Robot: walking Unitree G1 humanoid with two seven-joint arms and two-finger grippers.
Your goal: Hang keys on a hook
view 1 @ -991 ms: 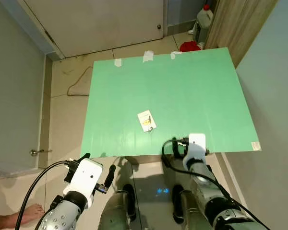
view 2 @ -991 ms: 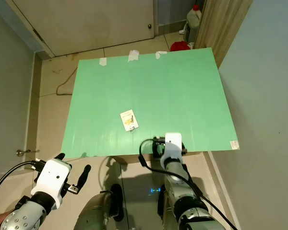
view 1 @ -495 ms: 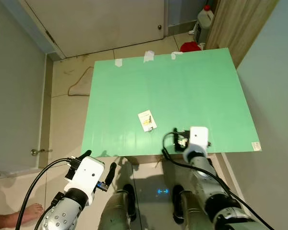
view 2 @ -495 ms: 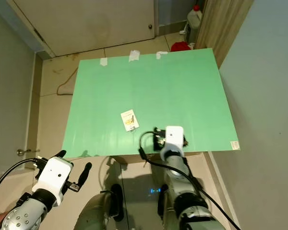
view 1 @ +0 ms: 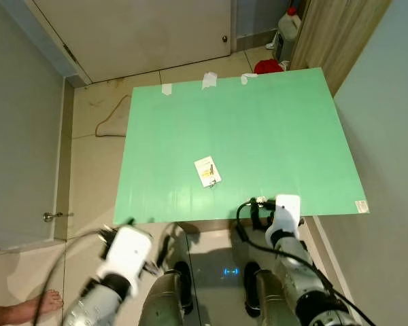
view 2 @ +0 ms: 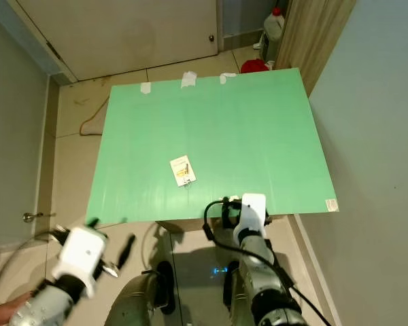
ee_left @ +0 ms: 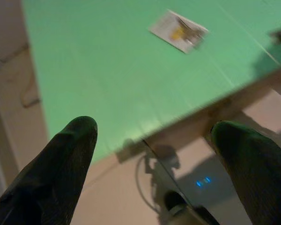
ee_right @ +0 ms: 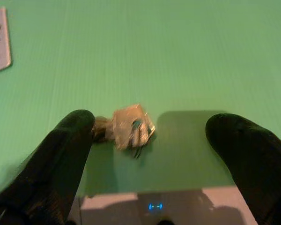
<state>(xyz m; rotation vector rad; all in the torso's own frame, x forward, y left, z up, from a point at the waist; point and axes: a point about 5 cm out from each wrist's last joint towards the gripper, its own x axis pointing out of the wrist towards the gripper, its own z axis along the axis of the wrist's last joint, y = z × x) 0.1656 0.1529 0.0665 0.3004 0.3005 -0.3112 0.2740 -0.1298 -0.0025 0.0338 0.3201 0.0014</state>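
A green surface point(view 1: 258, 129) fills the middle of the scene, with pieces of pale tape along its far edge. It stands on a tiled floor point(view 1: 95, 156) in front of a closed door point(view 1: 136, 30). Beyond the far right corner are a white bottle with a red cap point(view 1: 290, 26) and a red cloth point(view 1: 267, 66).

A small white card point(view 1: 207, 170) lies flat near the middle of the surface with something small and yellowish on it.

The keys point(ee_right: 129, 126), a small blurred bunch, lie on the surface close to its near edge, between the spread fingers of the right claw point(ee_right: 152, 154). Their long axis cannot be made out.

The left claw point(ee_left: 154, 154) hangs below the near edge, fingers spread wide and holding nothing.
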